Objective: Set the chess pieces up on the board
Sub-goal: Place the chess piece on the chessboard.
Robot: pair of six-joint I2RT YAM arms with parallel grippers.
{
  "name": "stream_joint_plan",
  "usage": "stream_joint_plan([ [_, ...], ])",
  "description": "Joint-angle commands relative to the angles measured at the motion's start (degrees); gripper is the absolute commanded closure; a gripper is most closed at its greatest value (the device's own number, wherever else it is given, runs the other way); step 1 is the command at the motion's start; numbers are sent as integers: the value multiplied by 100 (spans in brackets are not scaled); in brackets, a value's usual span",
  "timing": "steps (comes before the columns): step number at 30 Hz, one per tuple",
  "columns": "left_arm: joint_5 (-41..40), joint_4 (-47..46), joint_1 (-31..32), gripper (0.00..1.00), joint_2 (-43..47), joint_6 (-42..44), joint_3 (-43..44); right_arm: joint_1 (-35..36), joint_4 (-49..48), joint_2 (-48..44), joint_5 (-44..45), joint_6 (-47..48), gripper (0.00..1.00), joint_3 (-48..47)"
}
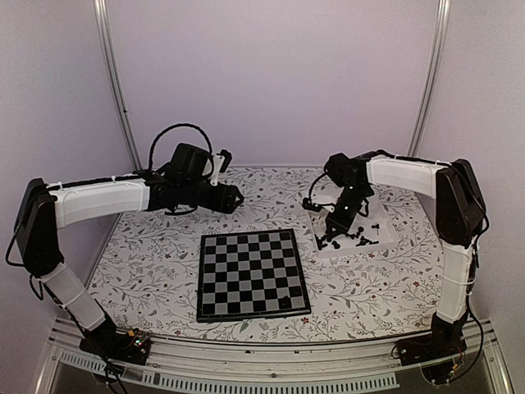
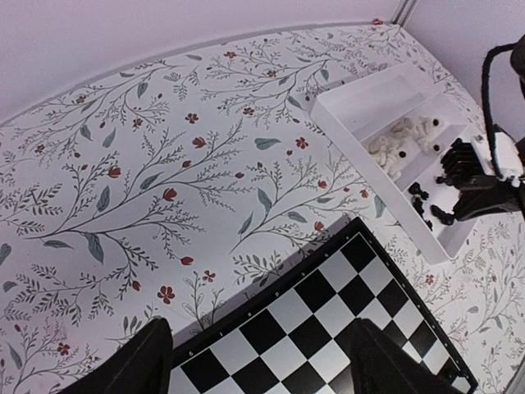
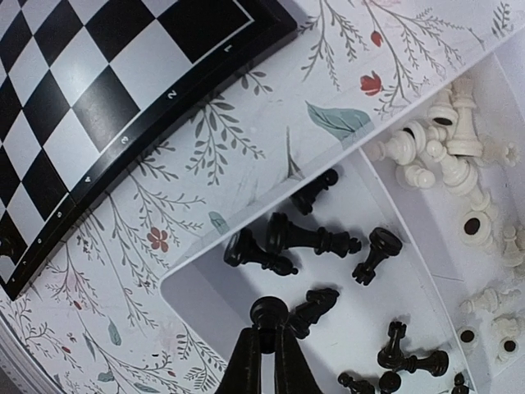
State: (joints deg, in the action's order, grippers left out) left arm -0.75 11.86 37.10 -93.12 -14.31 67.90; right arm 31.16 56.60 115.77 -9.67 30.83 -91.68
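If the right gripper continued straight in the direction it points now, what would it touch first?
Probably the floor of the white tray. The right gripper points down into the tray, shut on a black piece, with bare floor just beyond it; depth is unclear.

The board (image 1: 253, 275) has black and grey checks. The tablecloth (image 2: 123, 123) is white with leafy sprigs and red flowers; the chess pieces (image 3: 312, 238) are black or cream.

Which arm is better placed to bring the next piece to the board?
Right. The right gripper is shut on a black piece in the tray; the left gripper hangs open above the board.
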Motion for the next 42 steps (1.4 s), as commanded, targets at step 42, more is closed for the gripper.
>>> stream_joint_plan([
  [42, -206, 77, -581, 24, 928, 137, -734, 2897, 1100, 851, -70, 398, 96, -1001],
])
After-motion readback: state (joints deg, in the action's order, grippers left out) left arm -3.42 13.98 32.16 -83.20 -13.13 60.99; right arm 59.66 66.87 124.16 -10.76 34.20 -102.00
